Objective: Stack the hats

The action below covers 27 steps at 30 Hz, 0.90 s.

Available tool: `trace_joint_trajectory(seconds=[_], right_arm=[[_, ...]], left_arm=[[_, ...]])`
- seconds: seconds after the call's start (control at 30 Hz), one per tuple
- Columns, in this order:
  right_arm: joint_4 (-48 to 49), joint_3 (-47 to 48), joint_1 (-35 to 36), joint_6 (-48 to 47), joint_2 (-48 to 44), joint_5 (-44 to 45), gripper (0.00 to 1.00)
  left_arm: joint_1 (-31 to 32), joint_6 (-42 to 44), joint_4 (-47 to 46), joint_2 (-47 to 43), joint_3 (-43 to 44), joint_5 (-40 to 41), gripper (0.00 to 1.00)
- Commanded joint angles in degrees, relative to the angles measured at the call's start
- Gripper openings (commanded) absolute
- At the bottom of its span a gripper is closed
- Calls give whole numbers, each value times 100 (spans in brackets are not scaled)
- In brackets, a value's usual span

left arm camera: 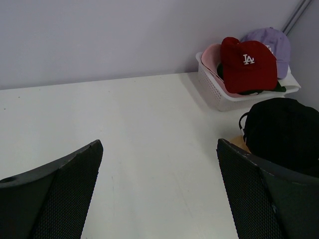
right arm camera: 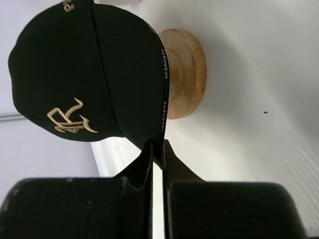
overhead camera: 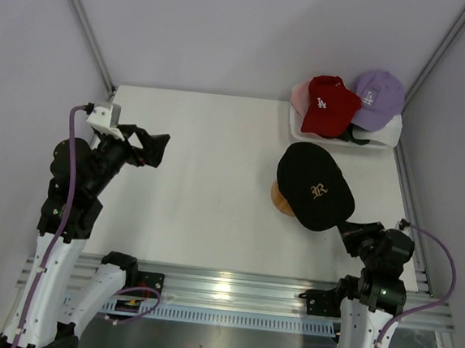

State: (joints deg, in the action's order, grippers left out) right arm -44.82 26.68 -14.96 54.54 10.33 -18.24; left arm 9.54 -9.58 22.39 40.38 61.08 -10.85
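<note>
Right hand (right arm camera: 155, 149) first: its two fingers are pinched tight together, and the brim edge of the black cap (right arm camera: 75, 74) runs down between them, so it grips that cap by the brim. From above, the right hand (overhead camera: 348, 231) sits at about 4 o'clock on the desk (overhead camera: 207, 188), with the black cap (overhead camera: 314, 185) just beyond it toward 3 o'clock, gold logo up. The cap covers most of the wooden stand (overhead camera: 280, 198), which peeks out at the cap's 8 o'clock side. The wrist view shows the stand (right arm camera: 184, 72) close behind the cap, but I cannot tell whether the cap rests on it.

Over to the left hand (overhead camera: 149, 146), out at 9 o'clock: fingers spread wide, nothing between them, raised above the desk. Its own camera shows both fingers (left arm camera: 65, 194) far apart over bare desk.

Further out, at 1 o'clock, the white basket (overhead camera: 333, 140) holds the others. The red cap (overhead camera: 328, 105) lies on top in the middle, white logo showing, the lavender cap (overhead camera: 379, 96) at its 2 o'clock side and the pink cap (overhead camera: 300, 94) poking out at its 9 o'clock side. Something dark lies under the red cap, too hidden to name.
</note>
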Motion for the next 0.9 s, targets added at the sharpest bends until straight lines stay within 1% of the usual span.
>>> trace_joint_trajectory(seconds=[0.0,0.07,0.1,0.13,0.17,0.27,0.3,0.33,0.37,0.4,0.47,0.5,0.57,0.6,0.63,0.67,0.7,0.73,0.77,0.8,0.83,0.87], right_arm=[[-329,-232,-33,47,267,411,0],[76,-739,-33,327,608,-150,0],[418,-891,-33,390,715,-293,0],[517,-1014,-33,434,812,-372,0],[579,-1163,-33,417,917,-434,0],[448,-1200,-42,338,919,-408,0],[413,-1156,-42,268,892,-426,3],[386,-1121,-42,232,883,-443,7],[351,-1069,-42,197,892,-444,13],[281,-885,-42,75,918,-444,28],[149,-604,-42,-66,936,-365,46],[10,-185,-42,-180,962,-321,58],[-97,336,-42,-566,1050,-163,67],[-184,625,-42,-716,1111,-49,74],[-203,1203,-42,-996,1268,48,77],[-159,1478,-42,-1146,1400,179,79],[24,1733,-42,-1261,1532,224,84],[217,1927,-42,-1384,1682,216,86],[437,2260,-42,-1550,2014,207,87],[883,2385,-42,-1569,2208,207,90],[1165,2482,-42,-1578,2393,137,90],[1751,2639,-42,-1544,2804,-20,90]], left_arm=[[-40,-79,-95,-4,89,-119,99],[-40,-61,-95,-21,97,-75,99],[-49,-61,-95,-13,88,-40,100],[-40,-52,-86,-13,80,-31,99],[-40,-52,-103,-21,88,-22,100],[-40,-44,-95,-13,80,-22,99],[-40,-44,-103,-13,80,-22,100],[-40,-44,-104,-4,88,-31,99],[-49,-44,-104,-4,88,-57,99],[-40,-44,-104,-13,80,-66,100],[-40,-44,-104,-13,97,-66,99],[-40,-44,-104,-30,71,-40,100],[-40,-44,-104,-30,97,-57,100],[-40,-44,-104,-39,88,-66,99],[-49,-44,-104,-56,88,-66,99],[-40,-44,-112,-65,97,-75,100],[-49,-52,-112,-65,88,-92,99],[-49,-61,-121,-65,88,-153,99],[-40,-70,-121,-74,88,-206,99],[-40,-96,-138,-66,88,-259,100],[-40,-105,-139,-57,80,-416,99],[-40,-96,-156,-13,62,-505,100]])
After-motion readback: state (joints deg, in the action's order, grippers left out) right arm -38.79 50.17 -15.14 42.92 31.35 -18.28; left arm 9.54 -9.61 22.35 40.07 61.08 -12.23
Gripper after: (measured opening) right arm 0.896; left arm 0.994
